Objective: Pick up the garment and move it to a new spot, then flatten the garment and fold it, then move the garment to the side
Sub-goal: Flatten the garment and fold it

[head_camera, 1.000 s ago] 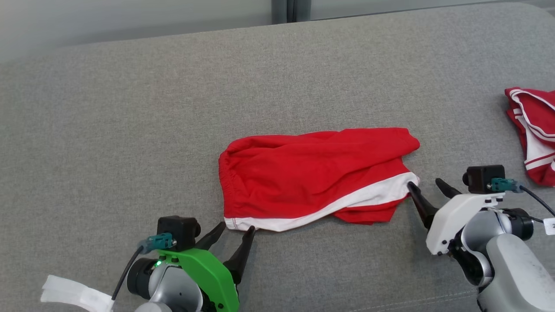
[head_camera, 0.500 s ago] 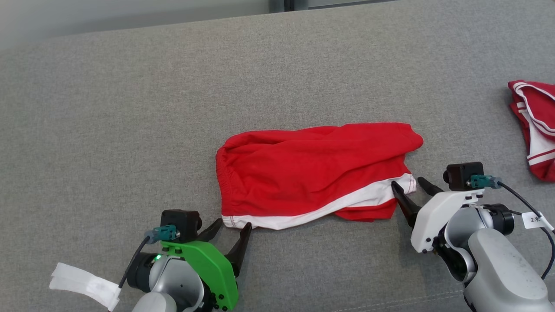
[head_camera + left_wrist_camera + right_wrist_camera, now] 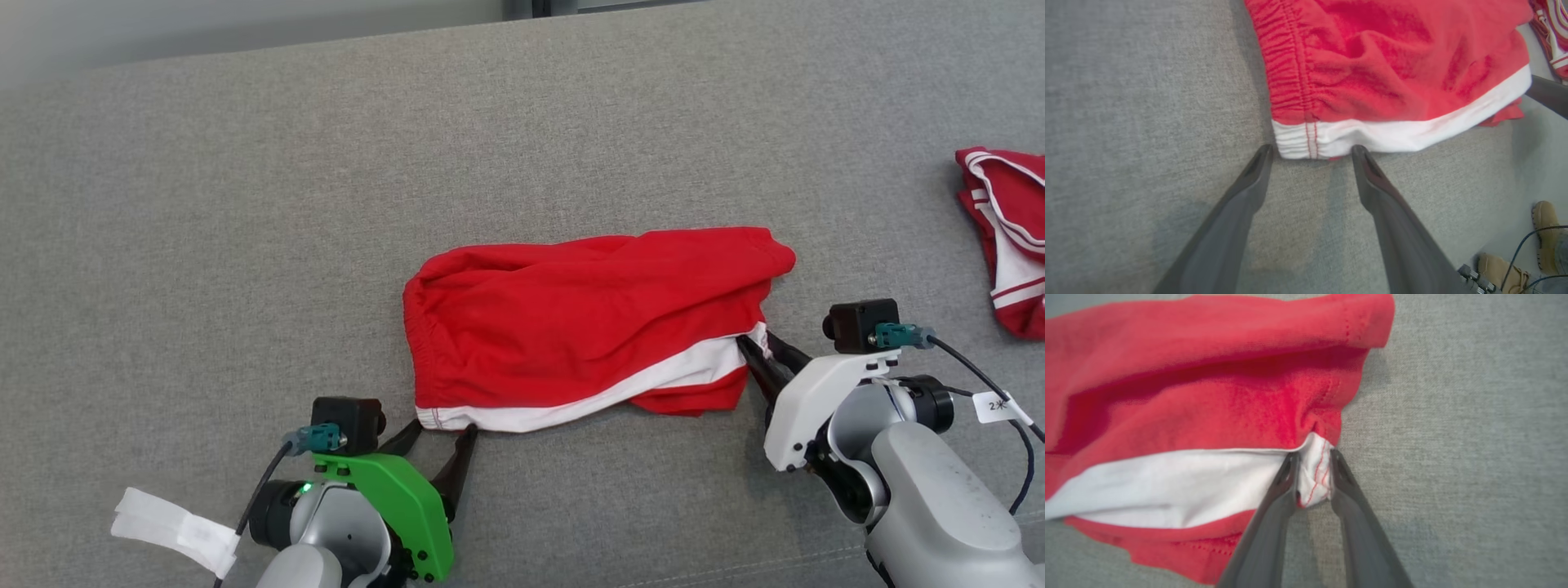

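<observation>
The garment (image 3: 571, 327) is a pair of red shorts with a white side stripe, lying crumpled on the grey cushion (image 3: 245, 245). My left gripper (image 3: 445, 429) is open at the waistband's near corner. In the left wrist view, the left gripper (image 3: 1311, 148) has its tips on either side of the white band of the garment (image 3: 1372, 61), resting on the cushion. My right gripper (image 3: 758, 339) is at the leg hem's corner. In the right wrist view, the right gripper (image 3: 1313, 454) pinches a bunched white corner of the garment (image 3: 1208, 408).
A second red and white garment (image 3: 1004, 237) lies at the far right of the cushion. The cushion's back edge (image 3: 490, 28) runs along the top. In the left wrist view, a person's tan boots (image 3: 1543, 216) stand on the floor beside the cushion.
My right gripper slid left onto the white hem corner and closed on it, bunching the cloth. The left gripper stayed open at the waistband corner. The camera shifted slightly.
</observation>
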`<state>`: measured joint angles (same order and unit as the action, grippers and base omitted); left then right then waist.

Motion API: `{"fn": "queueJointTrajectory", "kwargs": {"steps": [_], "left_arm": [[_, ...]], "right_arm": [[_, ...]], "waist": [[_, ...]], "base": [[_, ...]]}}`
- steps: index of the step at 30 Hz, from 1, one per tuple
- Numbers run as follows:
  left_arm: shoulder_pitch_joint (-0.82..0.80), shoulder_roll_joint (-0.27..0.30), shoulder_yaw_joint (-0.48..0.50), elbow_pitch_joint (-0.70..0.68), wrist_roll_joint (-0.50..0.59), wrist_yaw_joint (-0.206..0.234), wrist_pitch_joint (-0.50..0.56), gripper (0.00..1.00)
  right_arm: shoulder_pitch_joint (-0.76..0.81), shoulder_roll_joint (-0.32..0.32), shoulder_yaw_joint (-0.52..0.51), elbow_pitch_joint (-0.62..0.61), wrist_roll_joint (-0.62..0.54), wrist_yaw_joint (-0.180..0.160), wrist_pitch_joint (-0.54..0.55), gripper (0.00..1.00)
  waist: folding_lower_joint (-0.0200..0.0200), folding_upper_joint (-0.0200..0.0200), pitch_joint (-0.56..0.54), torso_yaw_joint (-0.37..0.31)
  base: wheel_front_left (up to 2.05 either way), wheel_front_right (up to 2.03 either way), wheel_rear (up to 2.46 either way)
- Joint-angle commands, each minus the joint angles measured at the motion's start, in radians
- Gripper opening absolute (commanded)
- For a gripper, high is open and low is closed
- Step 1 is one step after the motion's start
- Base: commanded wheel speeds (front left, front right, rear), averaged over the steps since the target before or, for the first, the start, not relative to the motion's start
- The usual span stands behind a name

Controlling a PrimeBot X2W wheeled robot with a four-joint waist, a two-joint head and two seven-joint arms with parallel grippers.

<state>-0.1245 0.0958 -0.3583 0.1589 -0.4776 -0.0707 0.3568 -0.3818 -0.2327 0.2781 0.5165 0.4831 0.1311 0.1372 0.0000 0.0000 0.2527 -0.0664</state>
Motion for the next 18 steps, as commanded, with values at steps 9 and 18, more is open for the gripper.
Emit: {"fn": "queueJointTrajectory", "kwargs": {"steps": [9, 18], "left_arm": [[-0.038, -0.011, 0.002, 0.051, -0.022, -0.008, -0.050, 0.00], [0.000, 0.012, -0.009, -0.252, -0.114, -0.035, -0.002, 0.00]], "right_arm": [[-0.006, -0.009, 0.007, 0.003, 0.016, -0.001, -0.027, 0.00], [0.078, -0.095, -0.094, -0.405, 0.159, -0.001, -0.027, 0.00]], "waist": [[0.0000, 0.0000, -0.007, -0.018], [0.0000, 0.0000, -0.034, -0.028]], "base": [[0.00, 0.00, 0.00], [0.00, 0.00, 0.00]]}}
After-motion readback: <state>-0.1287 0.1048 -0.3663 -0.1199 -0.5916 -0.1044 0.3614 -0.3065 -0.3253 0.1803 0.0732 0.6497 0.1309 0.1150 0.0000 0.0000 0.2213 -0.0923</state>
